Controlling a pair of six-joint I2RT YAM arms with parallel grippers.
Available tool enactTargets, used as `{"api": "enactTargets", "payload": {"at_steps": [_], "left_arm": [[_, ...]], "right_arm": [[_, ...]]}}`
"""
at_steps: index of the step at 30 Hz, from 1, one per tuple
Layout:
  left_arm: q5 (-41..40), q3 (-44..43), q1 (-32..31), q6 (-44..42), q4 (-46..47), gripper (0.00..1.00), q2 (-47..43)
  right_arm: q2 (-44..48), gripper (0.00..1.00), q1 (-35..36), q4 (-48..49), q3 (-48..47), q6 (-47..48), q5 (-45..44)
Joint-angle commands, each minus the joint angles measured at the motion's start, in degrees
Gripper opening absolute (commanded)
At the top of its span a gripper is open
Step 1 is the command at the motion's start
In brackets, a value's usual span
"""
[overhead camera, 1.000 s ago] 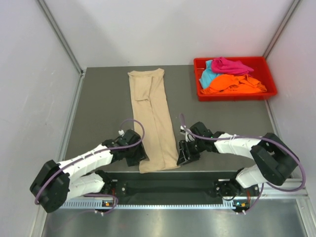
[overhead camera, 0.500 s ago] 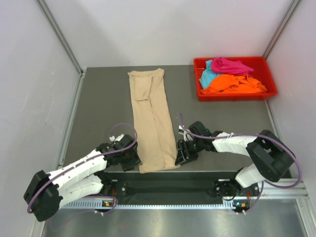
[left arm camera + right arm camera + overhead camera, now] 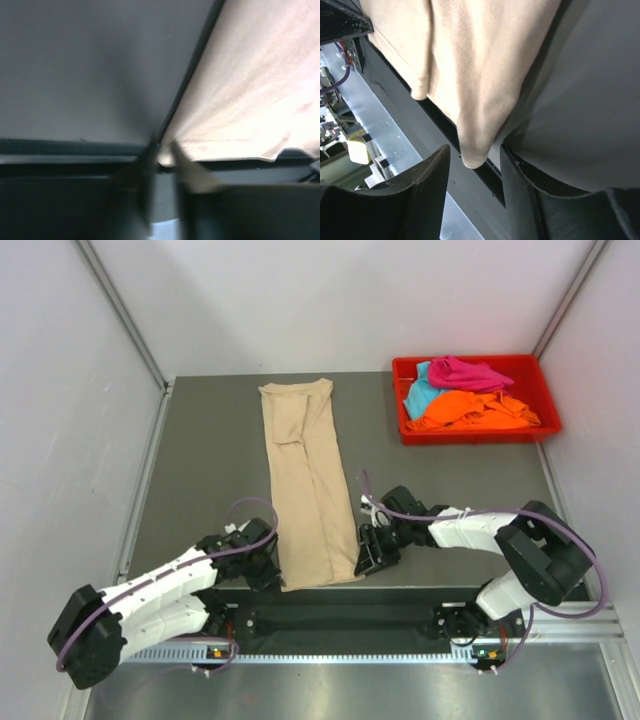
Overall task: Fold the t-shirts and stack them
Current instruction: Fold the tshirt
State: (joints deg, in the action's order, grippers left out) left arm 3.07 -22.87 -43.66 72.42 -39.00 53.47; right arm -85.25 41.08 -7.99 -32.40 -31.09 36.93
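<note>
The beige t-shirt (image 3: 308, 480) lies folded into a long narrow strip down the middle of the table, its hem at the near edge. My left gripper (image 3: 271, 562) is low at the hem's near-left corner. In the left wrist view its blurred fingers (image 3: 186, 172) stand close together, a narrow gap still between them, with that corner of the beige t-shirt (image 3: 250, 90) at their tips. My right gripper (image 3: 368, 558) is at the near-right corner, open. The beige t-shirt's corner (image 3: 475, 95) hangs between its fingers (image 3: 427, 175) without touching them.
A red tray (image 3: 470, 435) at the back right holds the pink t-shirt (image 3: 468, 372), the teal t-shirt (image 3: 422, 395) and the orange t-shirt (image 3: 470, 410) in a loose heap. White walls close in the table on three sides.
My left gripper has drawn back toward the table's near edge, to the hem's left corner, and its jaws have narrowed. The right gripper has barely moved.
</note>
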Motion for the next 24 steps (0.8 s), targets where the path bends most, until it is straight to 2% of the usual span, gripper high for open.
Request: {"api": "enactTargets", "payload": {"at_steps": [1,2,5,6,9,16,20,22,24], "left_arm": [[-0.1,2.4,-0.3,0.3,0.8,0.03,-1.5],[-0.8,2.4,-0.3,1.0,-2.7,0.00,-2.1],[-1.8,2.9,-0.2,2.6,-5.2,0.00,-6.9],[-2.0,3.4,-0.2,3.9,-6.9,0.00,-9.6],[-1.8,4.9,-0.3,4.8,-7.2,0.00,-13.5],[1.3,6.0,-0.2,3.4,-7.9,0.00,-15.9],[-2.4,-0.5,-0.2,2.3,-6.3,0.00,-17.7],[-6.3,-3.7,-0.1,1.5,-4.4,0.00,-15.0],[-8.9,-8.8,0.5,-0.2,-2.1,0.00,-8.4]], "right_arm": [[-1.7,0.43,-0.4,-0.2,0.1,1.4,-3.4],[-1.8,0.39,-0.4,-0.2,0.4,1.5,-3.4],[-1.3,0.03,-0.4,0.3,2.4,1.5,-4.1],[-0.9,0.00,-0.3,0.4,3.7,1.5,-4.2],[-0.6,0.00,-0.4,2.4,5.8,1.6,-3.1],[1.3,0.00,-0.3,3.2,6.1,1.4,-0.4],[4.4,0.00,-0.6,1.4,3.4,0.2,0.2],[5.3,0.00,-2.1,-0.5,-1.0,-0.5,-0.6],[3.7,0.00,-4.7,-3.2,-7.1,-0.2,-1.1]]}}
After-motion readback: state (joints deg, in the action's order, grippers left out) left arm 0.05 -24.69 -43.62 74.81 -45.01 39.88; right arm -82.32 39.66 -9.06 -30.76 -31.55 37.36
